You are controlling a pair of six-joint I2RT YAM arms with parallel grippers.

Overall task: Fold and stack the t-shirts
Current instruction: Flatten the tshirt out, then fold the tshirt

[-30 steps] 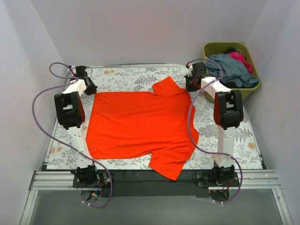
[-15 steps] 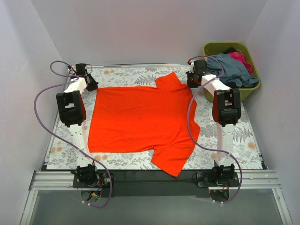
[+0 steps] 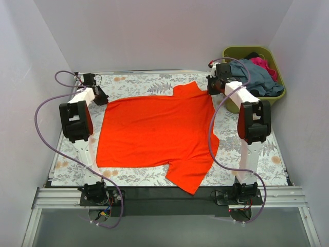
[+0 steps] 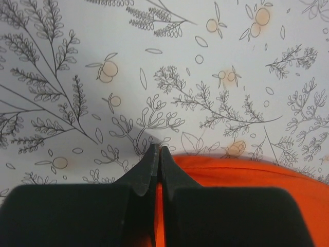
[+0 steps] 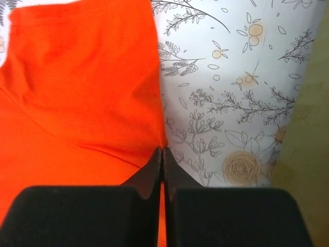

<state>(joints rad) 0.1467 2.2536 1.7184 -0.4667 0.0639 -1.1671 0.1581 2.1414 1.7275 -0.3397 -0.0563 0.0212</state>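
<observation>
The orange-red t-shirt (image 3: 154, 134) lies spread out and mostly flat in the middle of your desk (image 3: 144, 82), which has a floral cover. Its body runs left to right. One sleeve points toward the far edge near the right arm, and the other reaches over the near edge onto the dark rail.

Your left hand (image 3: 99, 96) is at the shirt's far left corner. In the left wrist view the left hand (image 4: 157, 150) has its fingers pressed together, with a sliver of orange cloth (image 4: 231, 175) pinched between them, so it is clamped on that corner. The printed desk (image 4: 205, 51) fills most of the rest of that view, with the shirt spreading across the lower right.

Your right hand (image 3: 212, 87) is at the far right edge of the shirt, just beside the far sleeve. The right wrist view shows the right hand (image 5: 162, 152) with its fingers likewise together on the shirt's edge, and orange shows in the slit between them. The cloth (image 5: 77, 103) spreads away to the left, and bare desk (image 5: 231, 77) lies to the right.

Beyond the desk's far right corner stands the olive-green basket (image 3: 236, 50). It holds a grey-blue t-shirt (image 3: 252, 74) draped over its near rim, a magenta-pink t-shirt (image 3: 264, 64) behind that, and a dark t-shirt (image 3: 252, 55) at the back.
</observation>
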